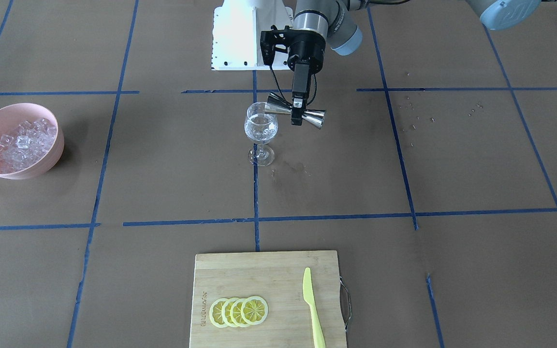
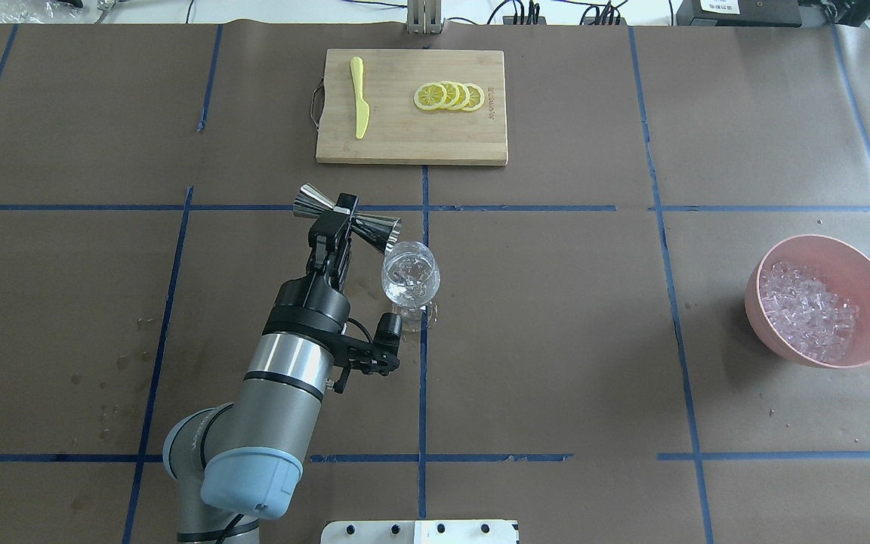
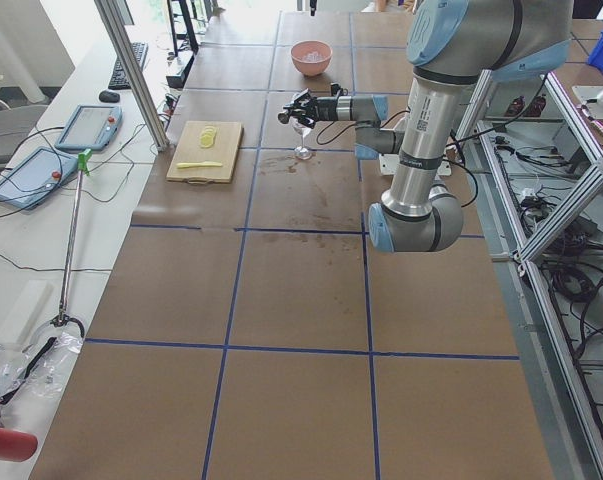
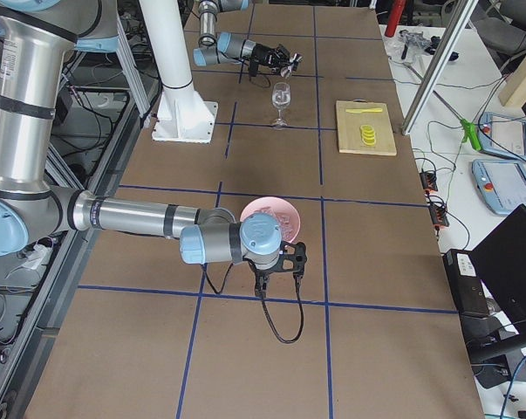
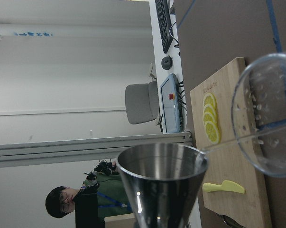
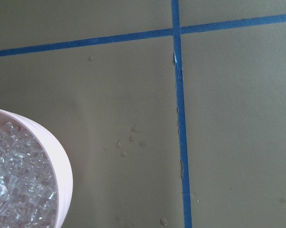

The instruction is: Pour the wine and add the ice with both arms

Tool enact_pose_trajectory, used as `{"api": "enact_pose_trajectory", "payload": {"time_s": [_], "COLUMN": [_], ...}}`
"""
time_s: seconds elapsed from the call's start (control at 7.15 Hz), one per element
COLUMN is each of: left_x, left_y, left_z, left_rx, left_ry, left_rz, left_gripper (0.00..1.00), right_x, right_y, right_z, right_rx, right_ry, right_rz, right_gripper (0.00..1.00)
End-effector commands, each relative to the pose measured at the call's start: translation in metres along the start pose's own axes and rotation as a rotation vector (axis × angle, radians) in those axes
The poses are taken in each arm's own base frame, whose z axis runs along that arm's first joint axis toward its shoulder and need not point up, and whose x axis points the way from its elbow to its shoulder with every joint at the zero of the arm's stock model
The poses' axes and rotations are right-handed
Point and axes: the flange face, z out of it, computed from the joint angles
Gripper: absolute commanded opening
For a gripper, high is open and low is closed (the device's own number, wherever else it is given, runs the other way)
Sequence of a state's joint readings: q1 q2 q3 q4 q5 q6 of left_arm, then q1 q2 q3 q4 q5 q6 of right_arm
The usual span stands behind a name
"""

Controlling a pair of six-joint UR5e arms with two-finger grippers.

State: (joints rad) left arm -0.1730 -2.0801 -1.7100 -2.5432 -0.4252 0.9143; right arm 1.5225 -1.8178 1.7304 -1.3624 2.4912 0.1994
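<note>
1. The room is a lab. Desks along the far side of the table carry a keyboard, teach pendants and cables. The left wrist view shows an office chair and a seated person in glasses.
2. The table [image 2: 556,340] is covered in brown paper divided into large squares by blue tape. Small wet spots mark the paper.
3. The left arm [image 2: 284,393] reaches forward from the near edge towards the table's middle. The right arm [image 4: 132,216] stretches out low, with its wrist just beside the pink bowl [image 2: 869,276].
4. The cutting board [image 2: 405,140] lies at the far edge. On it are overlapping lemon slices [image 2: 450,96] and a yellow knife [image 2: 359,106].
5. The bowl stands well apart on the robot's right and holds the heaped ice [image 2: 805,310].
6. The wine glass [image 2: 410,276] stands upright on a tape line near the centre, and its bowl glints. I cannot make out any wine.
7. The left gripper [image 2: 340,208] is clamped around the narrow waist of the steel jigger [image 2: 376,228].
8. The jigger's long axis lies roughly level, running across the table. One mouth points at the glass and sits at its rim. The other points away, to the robot's left.
9. I cannot tell how far the right gripper [image 4: 290,258] is parted.
</note>
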Motion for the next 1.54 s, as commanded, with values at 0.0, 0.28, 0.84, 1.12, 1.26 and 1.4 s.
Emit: {"api": "enact_pose_trajectory", "payload": {"time_s": [0.0, 0.28, 0.84, 1.12, 1.26, 1.4], "left_x": [-0.012, -0.011, 0.014, 0.017, 0.024, 0.031], "left_y": [0.008, 0.017, 0.079, 0.106, 0.126, 0.151], "left_z": [-0.007, -0.006, -0.019, -0.026, -0.031, -0.040], "left_rx": [0.024, 0.029, 0.013, 0.002, -0.002, 0.032], "left_ry": [-0.036, -0.038, -0.028, -0.022, -0.011, -0.008], "left_rz": [-0.189, -0.316, -0.228, -0.141, -0.117, -0.161], "left_gripper": [0.00, 0.00, 0.00, 0.00, 0.00, 0.00], "right_x": [-0.001, -0.008, -0.014, -0.015, -0.015, -0.016], "right_y": [-0.001, -0.010, -0.017, -0.017, -0.017, -0.017], "right_z": [-0.001, -0.005, -0.009, -0.010, -0.010, -0.010], "right_rx": [0.004, 0.015, 0.027, 0.029, 0.029, 0.030], "right_ry": [0.001, 0.000, -0.001, 0.001, 0.001, 0.000], "right_rz": [-0.003, -0.019, -0.037, -0.039, -0.039, -0.040], "right_gripper": [1.00, 1.00, 1.00, 1.00, 1.00, 1.00]}}
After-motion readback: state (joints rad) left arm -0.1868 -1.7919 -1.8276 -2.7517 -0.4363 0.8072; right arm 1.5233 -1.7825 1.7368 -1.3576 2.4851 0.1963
